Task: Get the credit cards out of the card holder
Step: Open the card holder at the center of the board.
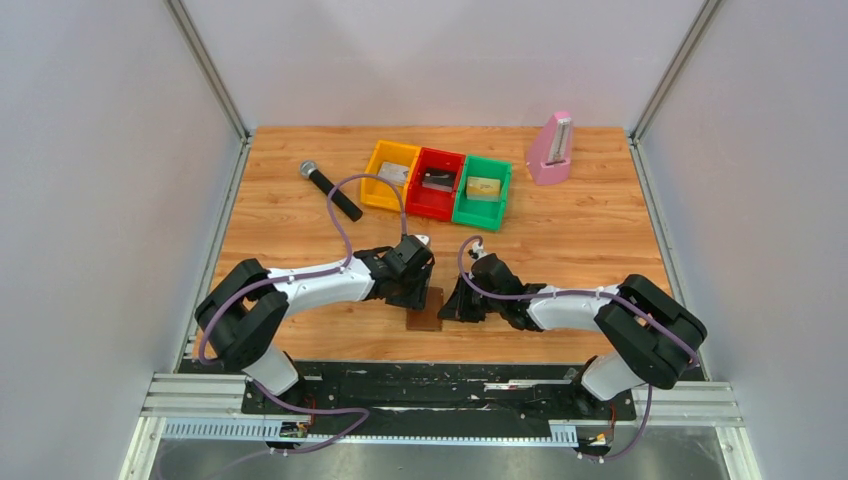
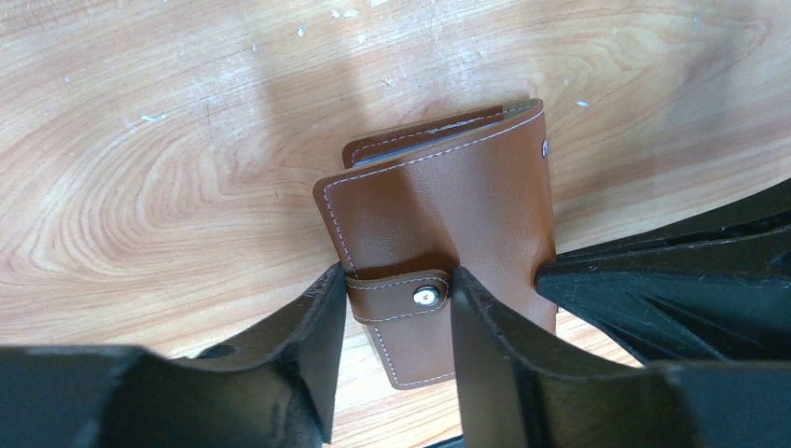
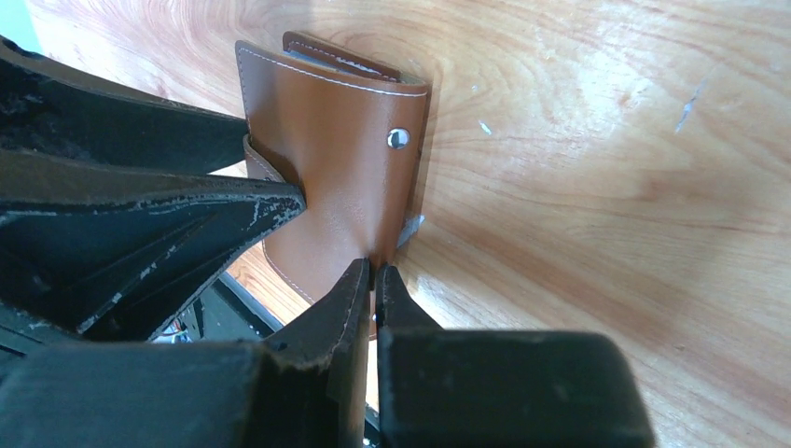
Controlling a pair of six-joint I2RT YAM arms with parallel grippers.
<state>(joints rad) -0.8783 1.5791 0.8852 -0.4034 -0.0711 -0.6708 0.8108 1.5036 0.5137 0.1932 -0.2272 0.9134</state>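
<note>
The brown card holder (image 1: pixel 424 312) (image 2: pixel 438 205) (image 3: pixel 326 159) lies folded near the table's front edge, between both grippers. My left gripper (image 1: pixel 413 290) (image 2: pixel 396 280) straddles its strap tab (image 2: pixel 396 297) with the snap button, one finger touching each end of the tab. My right gripper (image 1: pixel 458 305) (image 3: pixel 373 271) is shut on the edge of the outer cover. The cover is slightly lifted, showing a thin pale inner edge (image 2: pixel 410 145). No credit cards are visible in the holder.
Yellow (image 1: pixel 390 172), red (image 1: pixel 436 182) and green (image 1: pixel 482 190) bins stand in a row at the back, with flat items inside. A black microphone (image 1: pixel 330 190) lies left of them. A pink metronome (image 1: pixel 550 150) stands at the back right.
</note>
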